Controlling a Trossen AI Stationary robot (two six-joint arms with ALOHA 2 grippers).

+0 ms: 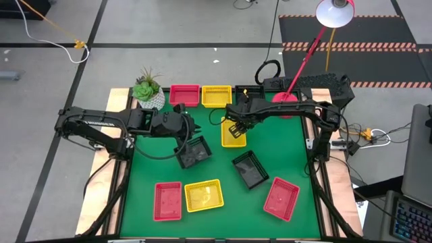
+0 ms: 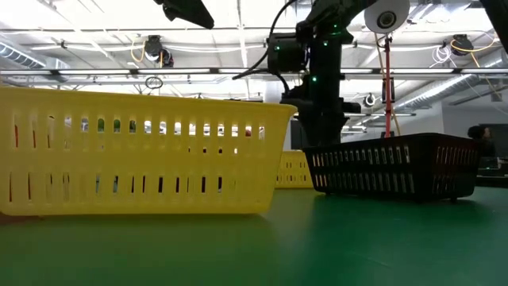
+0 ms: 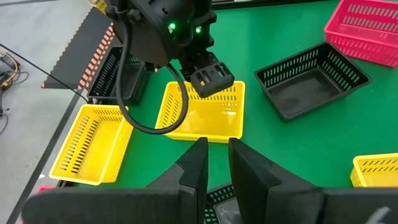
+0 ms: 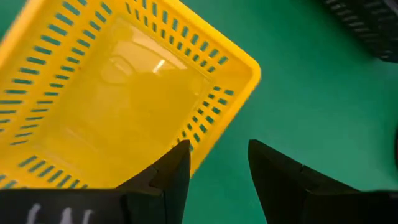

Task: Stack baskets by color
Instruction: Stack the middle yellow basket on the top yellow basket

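My left gripper (image 1: pixel 183 143) is left of the table's middle, nearly shut and empty, high above a black basket (image 1: pixel 196 152). My right gripper (image 4: pixel 217 152) is open over the far end of a yellow basket (image 1: pixel 234 133) lying flat at mid-table. One finger is above its end wall and the other is past the wall, over bare green mat. It touches nothing. A second black basket (image 1: pixel 250 169) rests right of the middle. Two red baskets (image 1: pixel 168 200) (image 1: pixel 281 198) and a yellow basket (image 1: pixel 203 195) lie near the front. A red basket (image 1: pixel 184 94) and a yellow basket (image 1: pixel 216 95) stand at the far edge. My left gripper holds nothing between the two fingers, which slant down from the table's left. The fingers hide most of the black basket from the left wrist camera, and only a bit of black mesh (image 3: pixel 219 200) shows below them. The basket rests on the table under the gripper.
A white plant pot (image 1: pixel 150 96) stands at the far left corner. A red lamp's base (image 1: pixel 287 96) and a black box (image 1: pixel 317 84) stand at the far right. Bare green mat (image 1: pixel 223 223) lies along the front between the baskets.
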